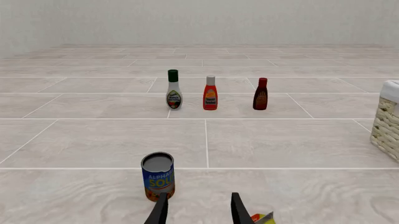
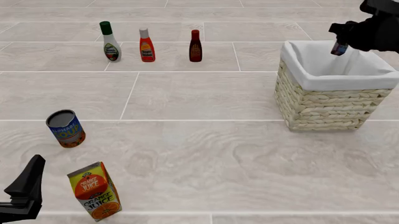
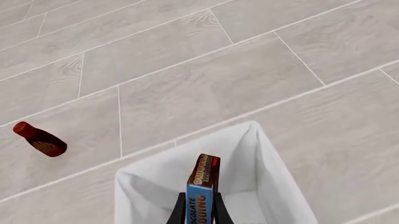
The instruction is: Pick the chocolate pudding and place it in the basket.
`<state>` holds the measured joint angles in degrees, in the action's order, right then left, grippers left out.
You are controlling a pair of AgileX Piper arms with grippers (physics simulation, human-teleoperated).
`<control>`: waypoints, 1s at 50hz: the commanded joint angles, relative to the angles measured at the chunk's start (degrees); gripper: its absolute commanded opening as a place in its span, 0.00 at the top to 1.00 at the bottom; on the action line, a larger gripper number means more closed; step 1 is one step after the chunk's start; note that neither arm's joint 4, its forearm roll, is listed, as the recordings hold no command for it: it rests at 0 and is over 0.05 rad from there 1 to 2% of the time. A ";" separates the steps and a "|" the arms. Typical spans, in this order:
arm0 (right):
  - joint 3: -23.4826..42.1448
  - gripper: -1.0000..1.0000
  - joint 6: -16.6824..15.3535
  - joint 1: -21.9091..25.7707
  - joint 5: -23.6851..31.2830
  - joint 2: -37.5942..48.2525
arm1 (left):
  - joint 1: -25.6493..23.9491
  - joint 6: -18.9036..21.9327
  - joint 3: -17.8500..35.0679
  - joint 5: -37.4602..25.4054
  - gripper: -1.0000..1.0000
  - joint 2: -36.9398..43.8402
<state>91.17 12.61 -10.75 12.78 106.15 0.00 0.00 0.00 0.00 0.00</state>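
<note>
Pudding (image 3: pixel 203 186) hung pinched upright in our right hand (image 3: pixel 199 212), long axis pointing down, directly over the open mouth of the basket (image 2: pixel 324 105). In the front view we saw the right hand (image 2: pixel 341 46) holding the pudding (image 2: pixel 339 48) just above the white lining, near the far rim. The drop was straight down, so we judged a release would land it inside. Our left hand (image 1: pixel 196 210) sat open and empty, well away, beside the can (image 1: pixel 158 176) and juice carton (image 2: pixel 95 190) on the floor (image 2: pixel 199 154).
</note>
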 commanded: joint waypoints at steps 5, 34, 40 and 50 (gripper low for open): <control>0.04 1.00 1.54 -0.32 -0.44 1.64 | 0.00 0.00 0.00 0.00 0.00 0.00; -0.53 1.00 2.86 -0.89 -1.21 4.61 | 0.00 0.00 0.00 0.00 0.00 0.00; -0.65 1.00 3.13 -0.80 -1.63 5.56 | 0.00 0.00 0.00 0.00 0.00 0.00; -0.48 1.00 3.51 -0.50 -1.40 6.25 | 0.00 0.00 0.00 0.00 0.00 0.00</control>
<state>90.42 15.12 -11.42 11.36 111.63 0.00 0.00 0.00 0.00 0.00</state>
